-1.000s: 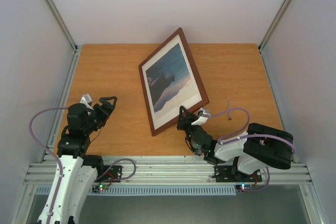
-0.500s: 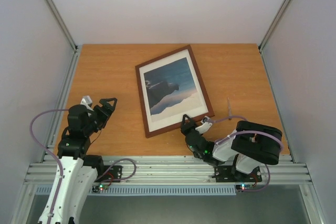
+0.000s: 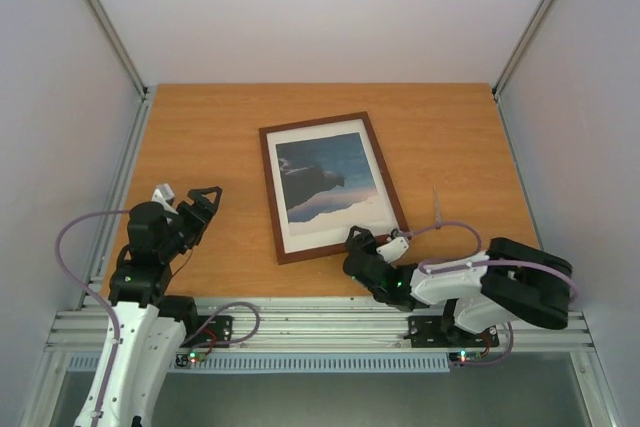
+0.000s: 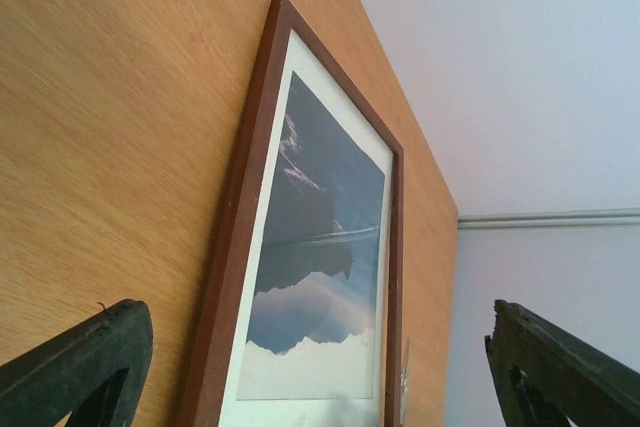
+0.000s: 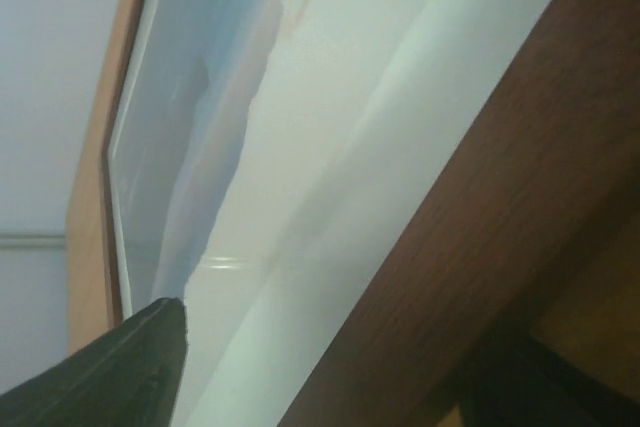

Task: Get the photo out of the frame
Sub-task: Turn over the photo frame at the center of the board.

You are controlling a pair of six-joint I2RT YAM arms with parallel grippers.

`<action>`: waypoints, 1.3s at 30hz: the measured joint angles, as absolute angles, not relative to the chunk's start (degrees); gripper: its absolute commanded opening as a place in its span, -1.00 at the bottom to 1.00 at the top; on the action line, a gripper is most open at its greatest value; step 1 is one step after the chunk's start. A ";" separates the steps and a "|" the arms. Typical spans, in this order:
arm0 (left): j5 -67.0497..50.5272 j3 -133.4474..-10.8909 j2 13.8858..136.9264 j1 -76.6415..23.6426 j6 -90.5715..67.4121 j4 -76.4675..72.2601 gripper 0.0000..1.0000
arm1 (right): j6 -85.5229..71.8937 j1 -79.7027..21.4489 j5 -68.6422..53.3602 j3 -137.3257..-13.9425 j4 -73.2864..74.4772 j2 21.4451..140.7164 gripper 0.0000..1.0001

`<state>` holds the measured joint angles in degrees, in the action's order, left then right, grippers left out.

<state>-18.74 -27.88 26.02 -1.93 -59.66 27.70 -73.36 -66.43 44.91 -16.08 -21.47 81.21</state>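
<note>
Frame (image 3: 271,197) lies flat on the surface, long axis near-to-far. My right hand (image 3: 372,244) sits at its near edge, right of the middle, jaws seemingly parted. Left hand (image 3: 188,193) gapes, well left.

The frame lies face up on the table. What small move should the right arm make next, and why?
Probably close the right gripper on the near edge of the frame and tip it up: it lies face up, the photo behind its front, so the back must be reached. The jaws stand open around that edge.
</note>
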 measured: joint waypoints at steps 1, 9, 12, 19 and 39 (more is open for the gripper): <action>-18.68 -27.81 25.82 -1.93 -59.68 27.70 0.84 | -74.65 -66.43 44.58 -16.84 -17.87 79.46 0.56; -18.63 -27.73 25.15 -1.93 -59.79 27.81 0.84 | -81.28 -66.39 42.70 -19.55 2.63 72.34 0.79; -18.63 -27.73 25.17 -1.93 -59.61 28.42 0.85 | -81.76 -66.41 41.43 -20.60 6.57 71.26 0.82; -18.81 -29.23 30.24 -1.91 -56.27 31.48 0.86 | -70.17 -64.16 36.45 -25.61 19.62 63.11 0.97; -14.63 -39.38 63.26 -14.52 -42.13 32.95 0.86 | -10.28 -25.69 6.20 -44.05 29.58 72.47 0.97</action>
